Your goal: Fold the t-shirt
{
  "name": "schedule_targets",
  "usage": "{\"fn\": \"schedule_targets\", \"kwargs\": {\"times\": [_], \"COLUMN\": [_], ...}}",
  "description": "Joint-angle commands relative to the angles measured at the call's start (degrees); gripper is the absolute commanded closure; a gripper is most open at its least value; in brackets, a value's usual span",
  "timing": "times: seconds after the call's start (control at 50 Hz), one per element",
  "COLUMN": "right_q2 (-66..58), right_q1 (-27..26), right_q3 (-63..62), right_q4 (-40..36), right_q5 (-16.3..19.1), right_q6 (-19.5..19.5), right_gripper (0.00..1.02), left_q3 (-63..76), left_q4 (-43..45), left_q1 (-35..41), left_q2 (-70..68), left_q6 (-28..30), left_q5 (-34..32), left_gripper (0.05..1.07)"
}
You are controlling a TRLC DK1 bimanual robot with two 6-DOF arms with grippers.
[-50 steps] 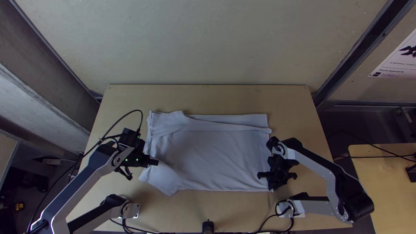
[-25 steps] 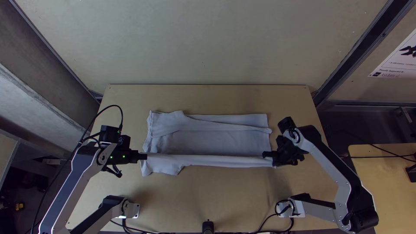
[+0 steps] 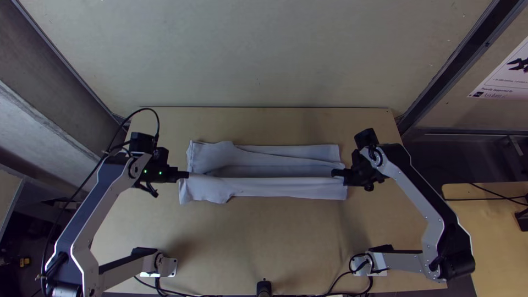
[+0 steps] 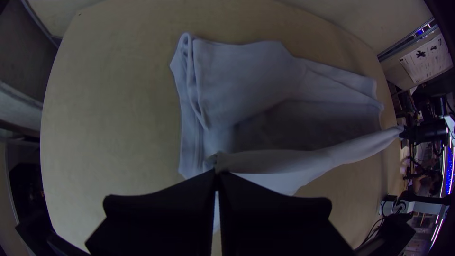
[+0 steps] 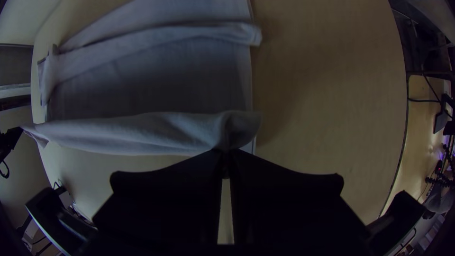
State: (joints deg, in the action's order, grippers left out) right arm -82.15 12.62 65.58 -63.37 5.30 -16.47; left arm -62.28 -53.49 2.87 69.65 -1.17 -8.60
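Note:
The pale t-shirt (image 3: 275, 188) lies lengthwise across the table, its far part flat with a folded-over strip, its near part lifted between both grippers as a taut band. At its left end my left gripper (image 3: 187, 175) is shut on the raised edge; in the left wrist view the left gripper (image 4: 217, 174) pinches the cloth (image 4: 251, 80). My right gripper (image 3: 334, 173) holds the other end of that edge; in the right wrist view the right gripper (image 5: 226, 152) is shut on a bunched corner of the cloth (image 5: 156, 135). A sleeve part hangs near the left end.
Bare wood of the table (image 3: 258, 236) lies between the shirt and the near edge, with a narrower strip beyond the shirt. A dark post (image 3: 264, 287) stands at the near edge between the arm bases. Black cables run beside it.
Both grippers have lifted the shirt's near edge and carried it away from the table's near side, up the picture. The near part, flat a second ago, now hangs as a narrow band.

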Motion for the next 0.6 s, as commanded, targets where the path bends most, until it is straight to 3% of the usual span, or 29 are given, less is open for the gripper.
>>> {"fn": "schedule_targets", "kwargs": {"times": [0.0,0.58], "right_q2": [-3.2,-18.9], "right_q1": [-0.4,-1.3], "right_q3": [3.2,20.2], "right_q4": [0.9,1.8], "right_q5": [-1.2,-2.9], "right_q6": [-1.1,-0.1], "right_gripper": [1.0,1.0], "left_q3": [-3.4,-17.7], "left_q4": [1.1,3.0], "left_q1": [-0.6,-0.8], "left_q2": [3.3,20.3], "left_q6": [2.8,8.2], "left_q5": [-0.3,0.0], "left_gripper": [1.04,1.04]}}
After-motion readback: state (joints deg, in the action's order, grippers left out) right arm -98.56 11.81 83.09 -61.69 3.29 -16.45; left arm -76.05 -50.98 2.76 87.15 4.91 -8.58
